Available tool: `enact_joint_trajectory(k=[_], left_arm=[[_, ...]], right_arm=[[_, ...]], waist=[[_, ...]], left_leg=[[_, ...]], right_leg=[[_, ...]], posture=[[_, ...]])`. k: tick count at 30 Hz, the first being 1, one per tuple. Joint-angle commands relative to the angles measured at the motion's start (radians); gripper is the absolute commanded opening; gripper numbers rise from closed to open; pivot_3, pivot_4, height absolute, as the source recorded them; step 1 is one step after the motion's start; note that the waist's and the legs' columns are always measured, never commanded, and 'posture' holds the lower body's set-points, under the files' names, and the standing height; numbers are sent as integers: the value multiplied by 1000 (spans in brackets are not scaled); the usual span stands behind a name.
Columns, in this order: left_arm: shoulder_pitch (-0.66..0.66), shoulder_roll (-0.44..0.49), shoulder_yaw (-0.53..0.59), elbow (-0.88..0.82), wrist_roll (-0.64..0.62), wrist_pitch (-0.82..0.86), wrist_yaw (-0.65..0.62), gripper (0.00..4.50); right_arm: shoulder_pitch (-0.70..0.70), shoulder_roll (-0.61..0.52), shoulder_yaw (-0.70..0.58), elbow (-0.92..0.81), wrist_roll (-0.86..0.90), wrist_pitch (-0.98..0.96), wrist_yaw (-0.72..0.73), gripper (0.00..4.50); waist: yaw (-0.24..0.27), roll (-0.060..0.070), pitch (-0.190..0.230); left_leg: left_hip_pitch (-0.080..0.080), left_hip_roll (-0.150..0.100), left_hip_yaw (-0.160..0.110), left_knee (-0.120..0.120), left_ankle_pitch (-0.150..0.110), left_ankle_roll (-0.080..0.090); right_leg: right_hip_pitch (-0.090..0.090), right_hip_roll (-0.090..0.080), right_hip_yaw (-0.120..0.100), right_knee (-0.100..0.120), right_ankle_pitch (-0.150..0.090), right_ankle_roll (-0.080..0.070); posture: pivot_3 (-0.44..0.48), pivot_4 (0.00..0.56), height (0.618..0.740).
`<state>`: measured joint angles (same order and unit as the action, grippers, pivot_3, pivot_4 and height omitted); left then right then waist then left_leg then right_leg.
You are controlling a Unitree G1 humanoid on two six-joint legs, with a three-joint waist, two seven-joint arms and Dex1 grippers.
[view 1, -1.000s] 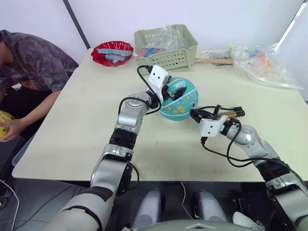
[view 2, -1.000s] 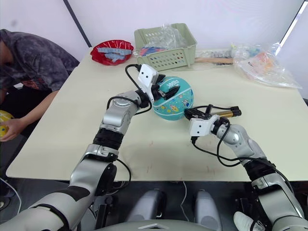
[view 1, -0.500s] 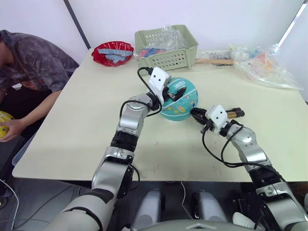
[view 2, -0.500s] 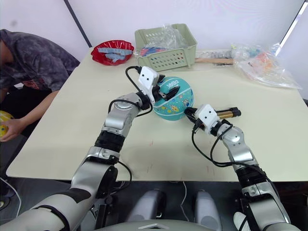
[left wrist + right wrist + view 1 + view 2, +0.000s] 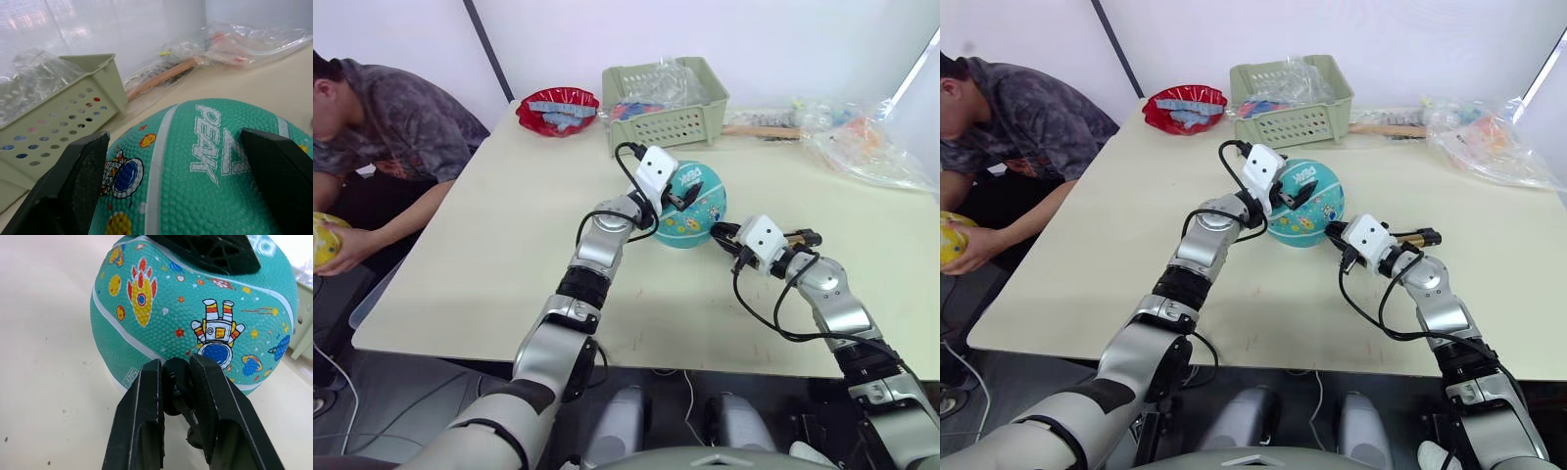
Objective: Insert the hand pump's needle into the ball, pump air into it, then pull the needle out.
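Two grippers meet at the ball (image 5: pixel 1304 203), which rests on the table (image 5: pixel 1116 245) nearer its far edge, in front of the green basket (image 5: pixel 1293 98); the left gripper (image 5: pixel 181 181) has its fingers (image 5: pixel 80 178) spread wide around the ball's top, one pad on each side; the right gripper (image 5: pixel 175 382) is pinched on the black hose end of the hand pump (image 5: pixel 1408 238), right against the ball's lower side; the needle is hidden; the pump's gold barrel lies on the table just right of the ball; a person (image 5: pixel 1009 127) sits at the table's left edge.
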<state>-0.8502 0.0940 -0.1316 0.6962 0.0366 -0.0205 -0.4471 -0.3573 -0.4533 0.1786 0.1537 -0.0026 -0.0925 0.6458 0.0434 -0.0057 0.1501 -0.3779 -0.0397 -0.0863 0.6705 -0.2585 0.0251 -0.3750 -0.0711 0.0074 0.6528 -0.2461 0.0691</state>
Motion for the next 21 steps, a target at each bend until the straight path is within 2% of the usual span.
enact_joint_trajectory(k=[1,7,13,21], left_arm=[[88,-11,-62,235,77,63,31,4500],[99,-6,-73,277,82,40,34,4500],[92,-7,-78,294,70,34,39,4500],[72,-6,-79,326,63,35,60,4500]], right_arm=[[26,-32,-31,-98,3,-47,11,334],[98,-82,-56,-173,3,-27,11,334],[184,-127,-104,-233,26,-41,22,334],[261,-162,-137,-253,42,-90,24,334]], waist=[[3,1,-4],[17,8,-16],[29,10,-17],[39,10,-18]], left_leg=[[0,0,0,0,0,0],[-1,-9,-12,-1,0,1],[-2,-17,-22,-2,-2,5],[-3,-34,-29,-3,-4,11]], right_leg=[[0,0,0,0,0,0],[7,-1,2,-7,-3,4],[12,-2,5,-12,-6,8],[15,-16,6,-12,-15,18]], posture=[[0,150,740],[0,150,740],[0,150,740],[0,150,740]])
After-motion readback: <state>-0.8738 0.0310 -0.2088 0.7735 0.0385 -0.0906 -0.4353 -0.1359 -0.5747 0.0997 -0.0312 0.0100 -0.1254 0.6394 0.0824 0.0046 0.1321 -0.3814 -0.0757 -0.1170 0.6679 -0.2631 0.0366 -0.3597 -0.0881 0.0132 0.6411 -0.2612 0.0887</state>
